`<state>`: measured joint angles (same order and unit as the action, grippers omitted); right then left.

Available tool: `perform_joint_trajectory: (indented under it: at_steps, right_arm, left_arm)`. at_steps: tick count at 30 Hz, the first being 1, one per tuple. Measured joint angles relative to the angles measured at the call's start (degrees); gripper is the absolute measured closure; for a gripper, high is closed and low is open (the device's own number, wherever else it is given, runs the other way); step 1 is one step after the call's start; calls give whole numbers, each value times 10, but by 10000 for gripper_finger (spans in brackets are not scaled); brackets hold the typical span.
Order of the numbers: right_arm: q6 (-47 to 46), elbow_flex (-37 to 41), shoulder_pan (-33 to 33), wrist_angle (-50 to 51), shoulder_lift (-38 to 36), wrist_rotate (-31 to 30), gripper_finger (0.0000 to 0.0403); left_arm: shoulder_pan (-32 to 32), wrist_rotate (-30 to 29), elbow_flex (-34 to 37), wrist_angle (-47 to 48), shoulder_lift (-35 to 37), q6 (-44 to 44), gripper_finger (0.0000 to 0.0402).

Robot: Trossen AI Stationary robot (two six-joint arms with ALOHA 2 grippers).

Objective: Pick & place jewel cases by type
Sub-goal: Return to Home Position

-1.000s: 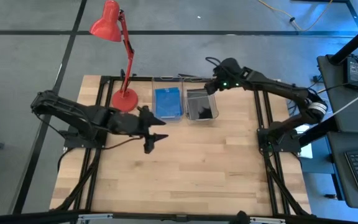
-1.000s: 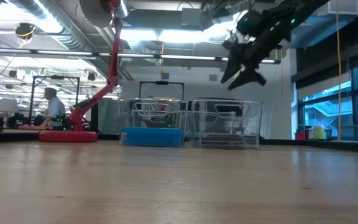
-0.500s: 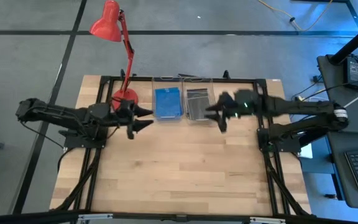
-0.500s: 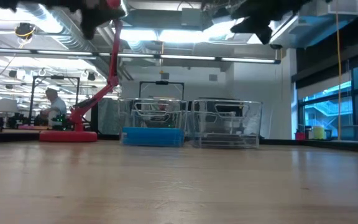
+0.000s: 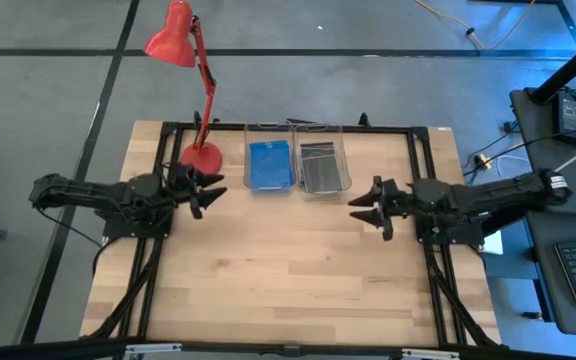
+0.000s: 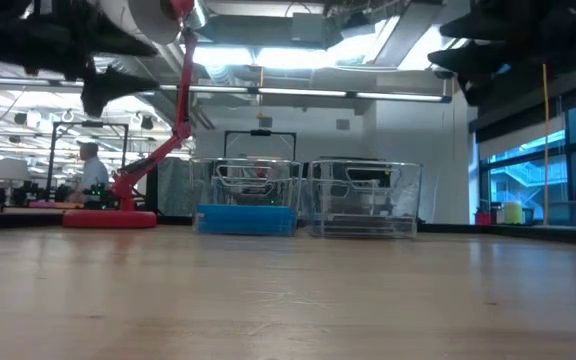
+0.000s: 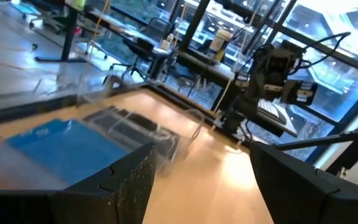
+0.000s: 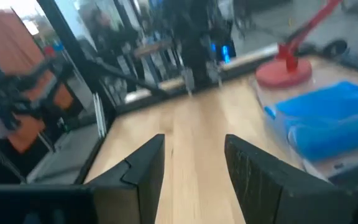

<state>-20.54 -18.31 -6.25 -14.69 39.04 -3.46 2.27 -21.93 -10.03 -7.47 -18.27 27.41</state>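
Wooden table (image 5: 298, 270), red desk lamp (image 5: 200, 155) at its far left. Two clear bins sit side by side at far centre: blue jewel cases (image 5: 269, 165) stacked in the left bin (image 5: 247, 160), grey-black jewel cases (image 5: 320, 167) in the right bin (image 5: 347, 165). Left tool (image 5: 218, 190) hovers near the lamp, fingers spread, holding nothing; right tool (image 5: 358, 208) hangs near the right bin's front corner, fingers likewise apart, empty.

the blue jewel cases (image 5: 269, 165) lie stacked flat in the left clear bin (image 5: 268, 130); the smoky grey-black jewel cases (image 5: 320, 168) lie flat in the right bin (image 5: 320, 130) just beside it.
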Motion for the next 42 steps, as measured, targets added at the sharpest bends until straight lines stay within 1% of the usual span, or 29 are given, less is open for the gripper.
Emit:
perform_joint_trajectory:
  at_steps: [3,6,10,12,15,20,24,27,31,35,38,42]
  right_arm:
    - [14,44,0,-54,-35,-1,231]
    - [13,74,0,-60,-68,-1,231]
    - [13,110,1,-60,-120,-6,231]
    - [15,121,1,-66,-148,-15,231]
    - [15,136,1,-63,-189,-22,231]
    - [16,174,1,-72,-253,-40,231]
    - [26,179,1,-44,-302,-41,231]
    - [66,179,1,-33,-330,-41,231]
    - [104,179,1,1,-357,-50,231]
    - [97,179,1,62,-374,-78,231]
    - [92,179,1,85,-380,-99,231]
    - [108,179,1,107,-389,-110,231]
  left_arm:
    - [-7,3,25,2,23,13,146]
    - [-18,4,37,0,41,14,146]
    - [-43,-21,56,8,73,19,146]
    - [-58,-17,63,29,89,33,146]
    - [-79,16,63,72,110,36,146]
    - [-117,21,63,128,150,36,146]
    - [-147,40,62,149,179,32,146]
    - [-161,56,61,152,182,-6,146]
    - [-164,50,61,153,179,-54,146]
    - [-164,48,61,153,177,-87,146]
    - [-164,51,61,153,177,-115,146]
    - [-164,50,61,153,176,-118,146]
